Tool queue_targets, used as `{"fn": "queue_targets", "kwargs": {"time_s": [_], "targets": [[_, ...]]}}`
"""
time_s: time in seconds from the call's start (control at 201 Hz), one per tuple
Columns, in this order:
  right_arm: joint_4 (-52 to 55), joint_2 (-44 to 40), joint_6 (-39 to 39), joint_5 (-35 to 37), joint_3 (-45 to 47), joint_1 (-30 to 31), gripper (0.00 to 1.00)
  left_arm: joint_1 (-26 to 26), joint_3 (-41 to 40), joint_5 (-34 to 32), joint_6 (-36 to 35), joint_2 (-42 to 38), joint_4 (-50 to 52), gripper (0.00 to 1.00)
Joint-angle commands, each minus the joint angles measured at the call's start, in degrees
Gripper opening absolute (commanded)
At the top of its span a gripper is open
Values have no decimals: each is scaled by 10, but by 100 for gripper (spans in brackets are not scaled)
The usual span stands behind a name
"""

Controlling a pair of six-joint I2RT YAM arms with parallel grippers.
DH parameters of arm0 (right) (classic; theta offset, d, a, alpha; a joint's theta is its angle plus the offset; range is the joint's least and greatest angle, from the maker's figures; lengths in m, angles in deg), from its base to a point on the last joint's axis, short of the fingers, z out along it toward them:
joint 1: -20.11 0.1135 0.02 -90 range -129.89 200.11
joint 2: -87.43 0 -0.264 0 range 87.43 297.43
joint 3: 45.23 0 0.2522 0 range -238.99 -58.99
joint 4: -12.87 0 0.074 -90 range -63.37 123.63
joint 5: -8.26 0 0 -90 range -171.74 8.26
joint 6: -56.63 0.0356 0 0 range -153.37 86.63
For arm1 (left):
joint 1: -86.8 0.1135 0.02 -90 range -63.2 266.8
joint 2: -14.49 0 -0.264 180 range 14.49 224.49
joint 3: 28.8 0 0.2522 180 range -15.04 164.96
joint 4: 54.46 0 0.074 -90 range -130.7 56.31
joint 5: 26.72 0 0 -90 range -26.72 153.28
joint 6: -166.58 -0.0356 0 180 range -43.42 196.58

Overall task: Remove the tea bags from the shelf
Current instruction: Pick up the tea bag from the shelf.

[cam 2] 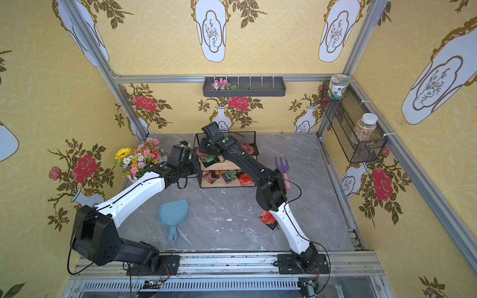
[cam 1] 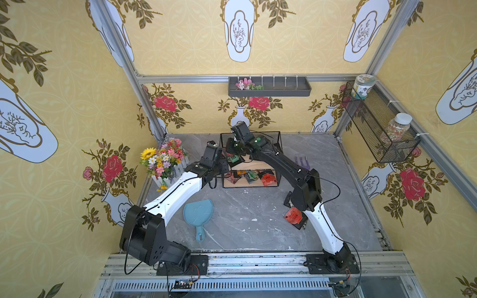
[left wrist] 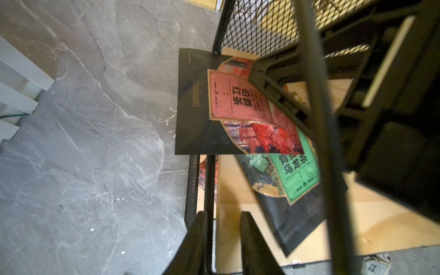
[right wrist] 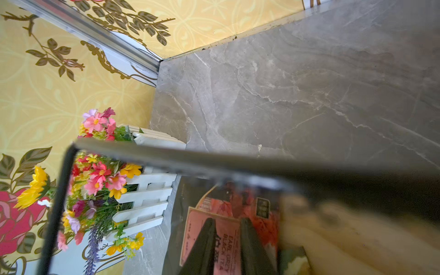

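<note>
- Step: taking 1 sachet (left wrist: 195, 133) off shelf (left wrist: 209, 181) top
- Grip: right gripper (right wrist: 227, 220) narrow over it, cannot tell if held; left gripper (left wrist: 223, 212) slightly apart at shelf post
- Next: confirm pinch, lift clear

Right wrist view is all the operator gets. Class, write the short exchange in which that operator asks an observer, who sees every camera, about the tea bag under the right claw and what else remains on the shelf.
Operator: My right claw is over a pink-labelled tea bag. Is anything beneath it?
Observer: Yes. The left wrist view shows a green-labelled tea bag lying partly under it.
Operator: What remains on the shelf lower down?
Observer: In both top views, several more tea bags lie on its lower tier.
</note>
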Motion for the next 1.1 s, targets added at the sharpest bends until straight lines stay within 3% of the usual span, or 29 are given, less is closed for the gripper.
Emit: {"fn": "queue_targets", "kwargs": {"time_s": [0.0, 0.428, 0.742, 1.09], "targets": [[63, 15, 7, 28, -14, -6, 24, -1, -2, 8, -5, 6, 15, 29], [143, -22, -21, 69, 30, -16, 22, -1, 1, 8, -11, 10, 16, 29], [122, -66, -44, 101, 73, -14, 22, -1, 2, 8, -11, 11, 17, 29], [25, -119, -160, 122, 86, 20, 42, -1, 1, 11, -7, 9, 17, 29]]}}
